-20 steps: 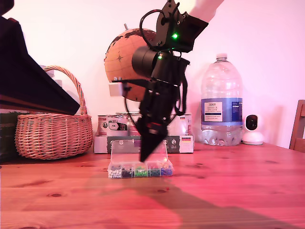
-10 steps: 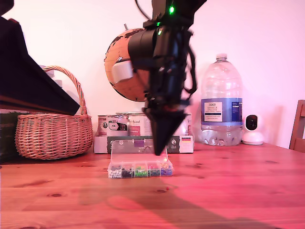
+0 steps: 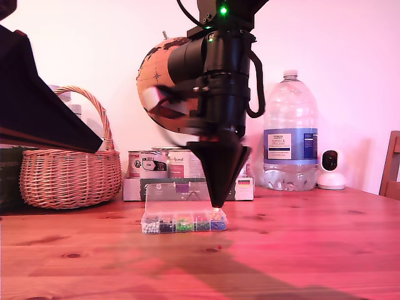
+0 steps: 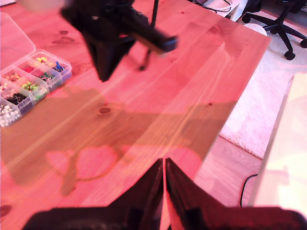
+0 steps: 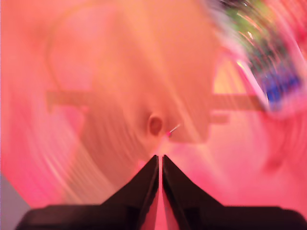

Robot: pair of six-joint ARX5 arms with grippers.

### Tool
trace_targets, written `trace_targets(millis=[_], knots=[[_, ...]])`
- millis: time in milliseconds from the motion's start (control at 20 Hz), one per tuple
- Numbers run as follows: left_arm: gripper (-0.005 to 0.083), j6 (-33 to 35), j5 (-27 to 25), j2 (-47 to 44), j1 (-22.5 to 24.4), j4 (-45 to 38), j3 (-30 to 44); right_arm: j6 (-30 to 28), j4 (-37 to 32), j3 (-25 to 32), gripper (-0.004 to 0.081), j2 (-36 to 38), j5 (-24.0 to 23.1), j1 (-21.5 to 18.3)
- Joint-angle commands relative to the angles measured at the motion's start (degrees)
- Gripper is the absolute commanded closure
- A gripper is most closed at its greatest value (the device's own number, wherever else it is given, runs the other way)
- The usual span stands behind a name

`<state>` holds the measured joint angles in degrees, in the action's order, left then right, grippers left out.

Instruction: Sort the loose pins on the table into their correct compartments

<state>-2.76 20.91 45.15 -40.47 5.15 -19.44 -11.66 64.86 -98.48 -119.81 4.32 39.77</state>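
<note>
The only writing we can read is on the big water bottle (image 3: 290,134) behind our second end effector (image 3: 217,203) in the exterior view. The top line of its label says "TESCO", and the lines below are too small for us. The tins (image 3: 153,165) behind the box carry labels too, but none is legible.

The pin (image 5: 172,129) shows best in the second wrist view. It is a thin sliver lying flat on the counter (image 3: 300,250), just ahead of the tips of our second end effector (image 5: 160,160) and just beside a dark knot (image 5: 155,124). Its long axis runs slantwise, with the head towards the tips and the shaft pointing away, towards the side where the box (image 5: 259,62) smears across the blurred picture. The head is red.

In the exterior view the box (image 3: 184,222) sits directly under our second end effector with its clear lid (image 3: 181,199) upright. The pin shows there as a tiny red speck.

The first wrist view takes in the box (image 4: 29,84) with its row of cells and the second arm (image 4: 110,28) over the counter (image 4: 144,96). Both lie well ahead of our first end effector (image 4: 164,165).

Both end effectors have their jaws pressed together, a hairline between them, holding nothing.
</note>
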Motion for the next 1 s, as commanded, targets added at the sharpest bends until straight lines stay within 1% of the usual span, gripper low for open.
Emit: trace_targets(millis=[0,50,100,200,300,400,500,700,800,950], knots=[[0.0795,0.2,0.0,0.2,0.1,-0.5,-0.3,19.2,-0.8,0.6,0.0751,0.0,0.2,-0.1],[0.0795,0.2,0.0,0.2,0.1,-0.5,-0.3,24.2,-1.3,0.6,0.0707,0.0,0.2,-0.1],[0.0795,0.2,0.0,0.2,0.1,-0.5,-0.3,27.7,-1.6,0.6,0.0668,-0.2,0.2,-0.1],[0.0795,0.2,0.0,0.2,0.1,-0.5,-0.3,32.2,-1.4,0.6,0.0658,-0.5,0.2,-0.1],[0.0795,0.2,0.0,0.2,0.1,-0.5,-0.3,34.1,-1.3,0.6,0.0658,-1.0,0.3,-0.1],[0.0795,0.2,0.0,0.2,0.1,-0.5,-0.3,34.4,-0.9,0.6,0.0658,-1.3,1.3,0.0],[0.0795,0.2,0.0,0.2,0.1,-0.5,-0.3,34.5,-0.5,0.6,0.0658,-1.9,1.2,0.0],[0.0795,-0.2,0.0,0.2,0.1,-0.4,-0.3,34.8,-1.3,0.7,0.0659,-3.3,0.7,0.8],[0.0795,-0.2,0.0,0.2,0.1,-0.5,-0.3,34.8,-2.1,0.7,0.0659,-3.4,-0.3,0.7],[0.0795,-0.2,0.0,0.2,0.1,-0.5,-0.3,34.6,-2.0,0.7,0.0659,-4.0,-0.3,0.7]])
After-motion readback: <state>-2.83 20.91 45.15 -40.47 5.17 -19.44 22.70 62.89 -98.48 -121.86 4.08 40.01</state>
